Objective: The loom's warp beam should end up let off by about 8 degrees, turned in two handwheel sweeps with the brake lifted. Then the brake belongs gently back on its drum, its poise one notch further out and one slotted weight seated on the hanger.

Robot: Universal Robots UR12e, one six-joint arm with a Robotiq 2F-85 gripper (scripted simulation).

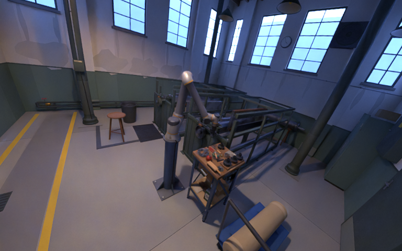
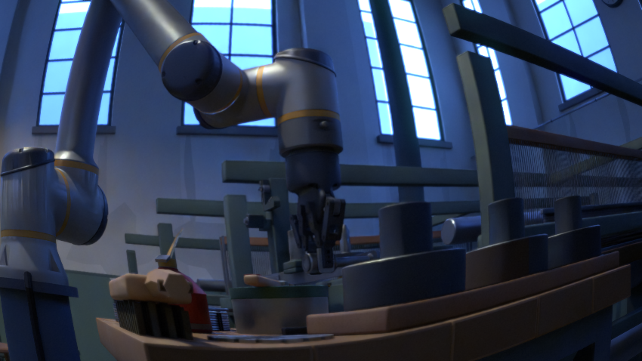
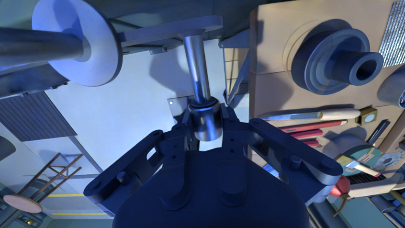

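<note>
At the near end of the green loom frame point(image 1: 237, 124), beside the wooden tool cart point(image 1: 218, 161), a polished steel handle point(image 3: 205, 124) stands on the end of a steel rod point(image 3: 196, 68) that runs up to a flat grey arm of the loom. A pale disc point(image 3: 82, 42) on a thick shaft sits to its left. Slotted weights point(image 3: 337, 61) stand on the cart's raised board point(image 2: 471, 296), and the nearest one point(image 2: 404, 265) looms large in the second side camera. My gripper point(image 3: 205, 129) point(image 2: 316, 260) points straight down at the loom's end, closed around the steel handle.
The cart top lies just right of my fingers, crowded with a knife point(image 3: 311, 114), red pencils point(image 3: 311, 129), a brush point(image 2: 150, 301), a red oil can point(image 2: 197, 301) and a round tin point(image 2: 280, 305). A stool point(image 1: 116, 124), bin and mat stand on open floor behind the arm's pedestal point(image 1: 170, 165).
</note>
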